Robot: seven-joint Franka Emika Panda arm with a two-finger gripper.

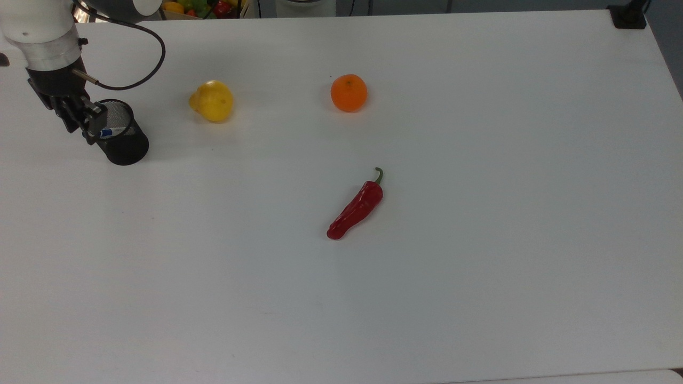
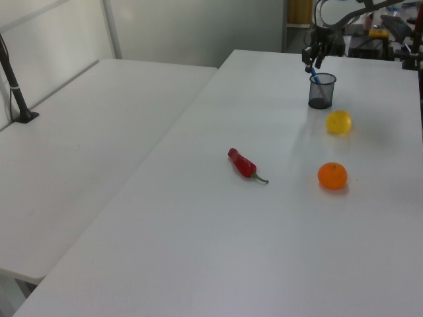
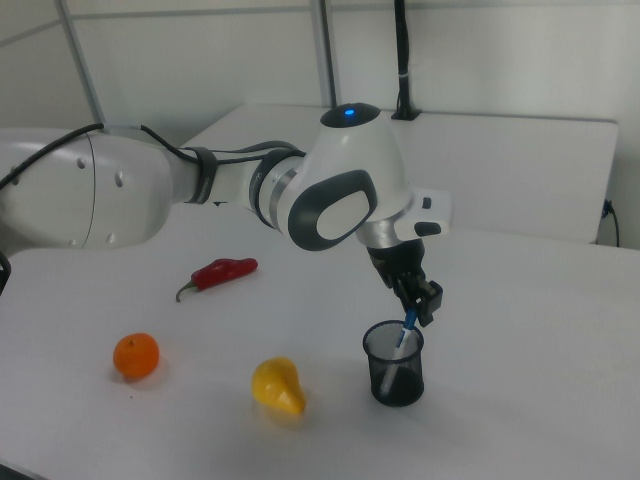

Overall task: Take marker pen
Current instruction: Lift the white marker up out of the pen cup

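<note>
The marker pen (image 1: 106, 132) stands tilted in a black mesh cup (image 1: 126, 147) at the top view's left, its blue cap poking over the rim. My gripper (image 1: 82, 130) has come down at the cap end and is open, with one finger on each side of the cap's tip. In the left view the gripper (image 2: 310, 67) hangs just above the cup (image 2: 322, 92), and the marker pen (image 2: 316, 78) leans up toward it. In the right view the gripper (image 3: 422, 306) sits at the top of the marker pen (image 3: 405, 328), over the cup (image 3: 395, 376).
A yellow fruit (image 1: 212, 100) lies to the right of the cup in the top view, with an orange (image 1: 348, 93) further right. The red pepper (image 1: 356, 206) lies mid-table. A box of produce (image 1: 203, 7) sits past the far edge, and a black clamp (image 1: 628, 16) at the far right corner.
</note>
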